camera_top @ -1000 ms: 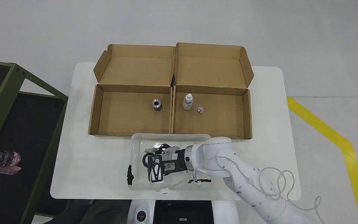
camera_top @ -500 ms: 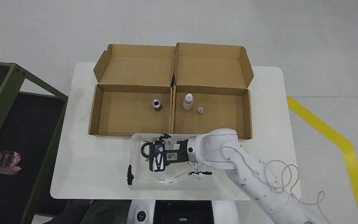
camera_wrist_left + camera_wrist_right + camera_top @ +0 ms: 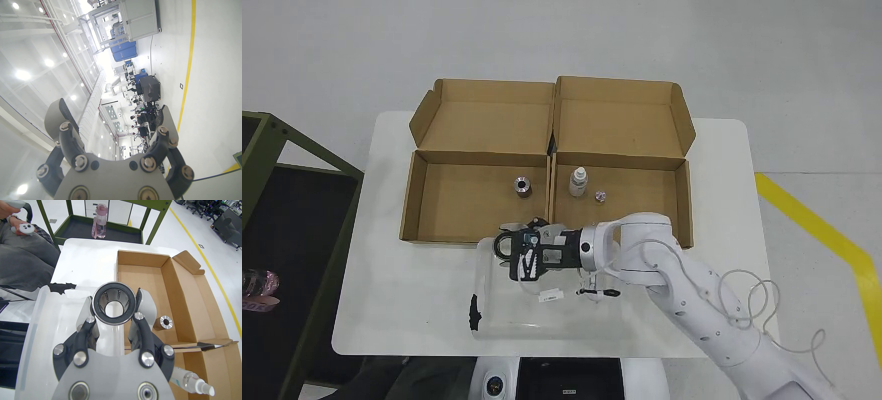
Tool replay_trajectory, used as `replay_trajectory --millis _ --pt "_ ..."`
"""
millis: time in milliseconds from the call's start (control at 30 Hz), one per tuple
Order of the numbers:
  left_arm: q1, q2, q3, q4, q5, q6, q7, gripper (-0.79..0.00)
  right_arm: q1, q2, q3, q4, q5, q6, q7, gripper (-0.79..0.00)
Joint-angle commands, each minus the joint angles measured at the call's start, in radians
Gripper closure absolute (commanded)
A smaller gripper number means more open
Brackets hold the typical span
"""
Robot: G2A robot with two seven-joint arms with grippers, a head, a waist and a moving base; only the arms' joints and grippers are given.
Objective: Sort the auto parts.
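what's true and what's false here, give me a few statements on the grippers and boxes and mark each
1. The right gripper is shut on a bearing. True.
2. The left gripper holds a part. False: it is open and empty.
3. A metal sleeve sits in the left box. True.
4. The bottle lies in the tray. False: it is in the right box.
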Motion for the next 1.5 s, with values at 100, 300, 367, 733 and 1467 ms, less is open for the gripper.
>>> replay_trajectory --millis 100,300,367,733,1467 --pt "0.000 0.000 0.000 0.000 0.000 0.000 0.000 -0.785 0.036 -0.006 -0.002 0.030 0.009 0.017 -0.006 0.000" --pt "0.000 0.000 0.000 0.000 0.000 0.000 0.000 -0.785 0.082 -0.014 -0.007 0.073 0.010 0.037 -0.009 0.000" --pt "0.000 0.000 0.000 0.000 0.000 0.000 0.000 -0.785 0.094 -0.016 -0.012 0.088 0.009 0.040 -0.006 0.000" --pt "0.000 0.000 0.000 0.000 0.000 0.000 0.000 -0.785 0.166 -0.035 -0.043 0.208 0.015 0.054 -0.007 0.000" --pt "0.000 0.000 0.000 0.000 0.000 0.000 0.000 -0.785 0.282 -0.092 -0.147 0.412 -0.005 0.093 0.012 0.000"
